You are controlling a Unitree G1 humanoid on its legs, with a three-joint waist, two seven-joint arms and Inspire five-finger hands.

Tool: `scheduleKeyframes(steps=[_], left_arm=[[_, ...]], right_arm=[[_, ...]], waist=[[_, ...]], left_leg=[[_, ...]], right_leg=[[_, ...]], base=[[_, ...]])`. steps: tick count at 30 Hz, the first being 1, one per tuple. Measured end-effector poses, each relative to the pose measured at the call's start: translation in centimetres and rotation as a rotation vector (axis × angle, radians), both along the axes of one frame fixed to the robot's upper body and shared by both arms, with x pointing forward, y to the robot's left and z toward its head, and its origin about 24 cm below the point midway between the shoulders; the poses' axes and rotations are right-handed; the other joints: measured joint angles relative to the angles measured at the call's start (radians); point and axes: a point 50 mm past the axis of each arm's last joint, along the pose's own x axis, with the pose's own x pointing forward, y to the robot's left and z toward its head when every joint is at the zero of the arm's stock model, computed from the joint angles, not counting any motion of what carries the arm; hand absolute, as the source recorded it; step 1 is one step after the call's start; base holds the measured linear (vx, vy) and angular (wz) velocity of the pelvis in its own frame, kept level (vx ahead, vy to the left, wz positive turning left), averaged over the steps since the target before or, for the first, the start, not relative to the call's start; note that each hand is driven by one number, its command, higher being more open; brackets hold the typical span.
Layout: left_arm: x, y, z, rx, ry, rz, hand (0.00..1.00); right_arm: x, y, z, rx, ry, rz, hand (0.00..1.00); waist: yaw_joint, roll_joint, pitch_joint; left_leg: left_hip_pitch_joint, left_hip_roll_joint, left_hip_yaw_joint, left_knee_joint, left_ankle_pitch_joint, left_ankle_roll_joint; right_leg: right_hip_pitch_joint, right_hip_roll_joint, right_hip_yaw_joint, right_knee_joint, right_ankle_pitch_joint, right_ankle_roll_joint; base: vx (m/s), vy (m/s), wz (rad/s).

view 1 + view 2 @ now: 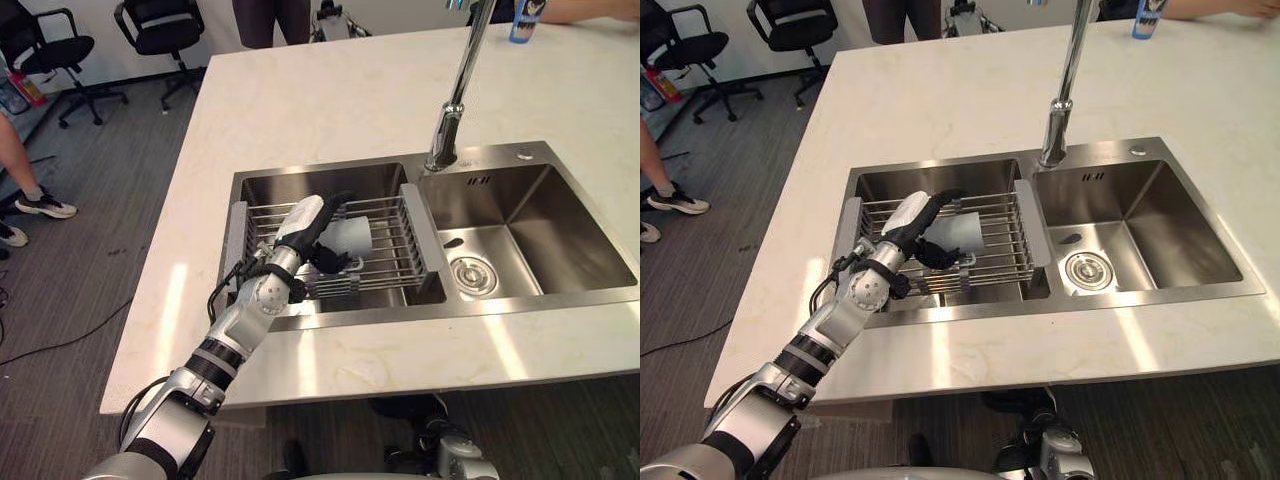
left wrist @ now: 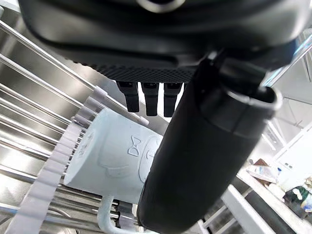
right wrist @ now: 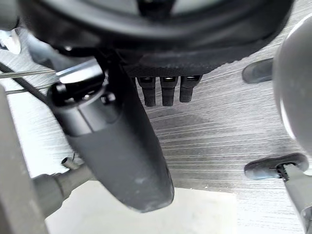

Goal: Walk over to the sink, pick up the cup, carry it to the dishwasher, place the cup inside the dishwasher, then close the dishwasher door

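Observation:
A pale cup (image 1: 352,238) lies on its side on the wire rack (image 1: 392,268) across the sink's left basin (image 1: 300,185). My left hand (image 1: 300,225) reaches into that basin from the near left and sits right at the cup. In the left wrist view the cup (image 2: 109,156) lies between the straight fingers (image 2: 148,100) and the thumb (image 2: 204,161), which crosses in front of it. The cup's handle (image 2: 109,222) points toward the rack's bars. My right hand (image 3: 122,146) hangs over the grey floor with its fingers straight and nothing in it.
The right basin (image 1: 530,225) with a drain (image 1: 470,275) lies beyond the divider, and a tall faucet (image 1: 455,100) stands behind it. The pale countertop (image 1: 350,90) surrounds the sink. Office chairs (image 1: 60,50) and a person's legs (image 1: 25,185) are at the far left. A blue can (image 1: 525,20) stands at the back right.

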Motion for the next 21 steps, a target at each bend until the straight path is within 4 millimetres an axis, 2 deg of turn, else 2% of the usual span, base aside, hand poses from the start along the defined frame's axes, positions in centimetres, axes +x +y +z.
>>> scheduleKeyframes(steps=[3, 4, 11, 15, 19, 21], left_arm=[[0.5, -0.1, -0.3, 0.068, 0.014, -0.002, 0.90], [0.6, -0.2, 0.0, 0.083, 0.000, -0.005, 0.30], [1.5, -0.8, 2.2, 0.147, -0.061, -0.030, 0.30], [1.6, -1.2, 2.2, 0.163, -0.049, -0.049, 0.30], [1.2, -2.1, 2.4, 0.140, -0.050, -0.080, 0.30], [0.7, -3.2, 3.2, 0.070, -0.068, -0.114, 0.30]], right_arm=[[0.3, -0.1, 0.1, -0.002, -0.009, 0.004, 0.90], [0.4, -0.1, 0.2, -0.004, -0.011, 0.005, 0.90], [1.4, -0.5, 0.6, -0.018, -0.035, 0.013, 0.90], [1.6, -0.5, 0.7, -0.017, -0.040, 0.015, 0.90], [1.6, -0.5, 0.7, -0.020, -0.041, 0.014, 0.90], [1.6, -0.5, 0.7, -0.027, -0.040, 0.019, 0.90]], waist=[[-0.015, 0.006, 0.007], [-0.016, 0.008, 0.012], [-0.033, 0.033, 0.047], [-0.040, 0.035, 0.048], [-0.037, 0.038, 0.050], [-0.031, 0.038, 0.050]], left_leg=[[-0.014, 0.000, 0.007, 0.000, 0.000, 0.000], [-0.015, 0.000, 0.013, 0.000, 0.000, 0.000], [-0.031, 0.000, 0.020, 0.000, 0.000, 0.000], [-0.031, -0.003, 0.021, 0.000, 0.000, 0.000], [-0.030, -0.006, 0.019, 0.001, 0.001, 0.000], [-0.026, -0.008, 0.016, 0.001, 0.002, 0.001]], right_leg=[[-0.017, 0.000, 0.005, 0.000, 0.000, 0.000], [-0.019, 0.000, 0.007, 0.000, 0.001, 0.000], [-0.036, -0.002, 0.010, 0.000, 0.007, 0.004], [-0.035, -0.006, 0.013, -0.001, 0.009, 0.007], [-0.031, -0.010, 0.014, -0.001, 0.009, 0.007], [-0.026, -0.012, 0.012, 0.000, 0.009, 0.007]], base=[[0.01, -0.002, -0.05], [0.02, -0.003, -0.06], [0.00, 0.001, -0.01], [0.01, 0.003, -0.02], [0.00, 0.000, 0.00], [-0.02, 0.002, 0.04]])
